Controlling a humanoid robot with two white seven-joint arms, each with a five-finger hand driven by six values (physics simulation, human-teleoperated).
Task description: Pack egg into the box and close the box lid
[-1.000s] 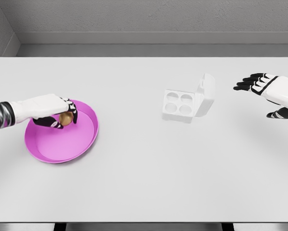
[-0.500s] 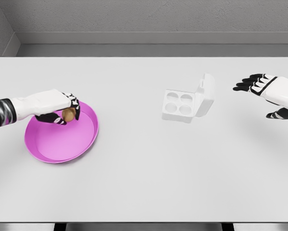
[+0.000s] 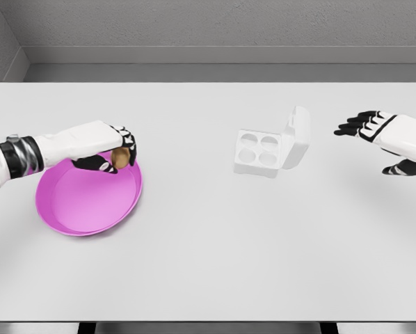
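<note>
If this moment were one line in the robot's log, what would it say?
left hand: holding egg over pink bowl rim | right hand: open, idle | box: lid open, four cups empty | table

Near the tabletop's [image 3: 208,264] left edge, the left hand [image 3: 110,147] grips a brown egg [image 3: 120,158] over the far right rim of a pink plate [image 3: 83,205]. Right of centre sits the white box [image 3: 267,152], lid upright, four cups unfilled. By the right edge, the right hand [image 3: 382,132] hovers, fingers spread.
</note>
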